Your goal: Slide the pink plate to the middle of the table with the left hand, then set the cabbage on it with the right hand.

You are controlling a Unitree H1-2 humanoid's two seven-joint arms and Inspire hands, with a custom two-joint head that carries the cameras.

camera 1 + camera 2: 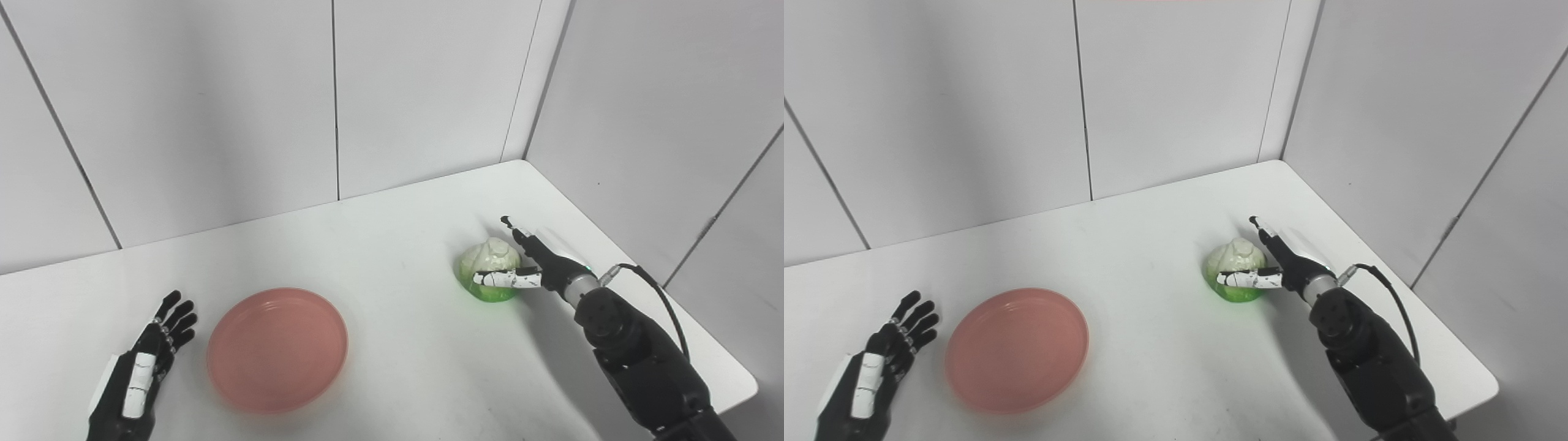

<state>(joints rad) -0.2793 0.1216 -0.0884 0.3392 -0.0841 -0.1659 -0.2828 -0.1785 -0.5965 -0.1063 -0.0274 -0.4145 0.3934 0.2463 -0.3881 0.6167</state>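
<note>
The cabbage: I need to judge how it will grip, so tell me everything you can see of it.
The small round cabbage, glossy like a plastic toy, has a pale cream-white leafy top and a bright green lower part. It sits upright on the white table, right of centre, well apart from the pink plate. The right hand is at it from the right: the thumb lies across its front and a finger reaches past its back. Whether the grip is closed cannot be told.

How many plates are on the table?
1. A round pink plate lies on the white table, toward its left side, just right of the open left hand. Nothing seems big enough to hide another plate.
</note>
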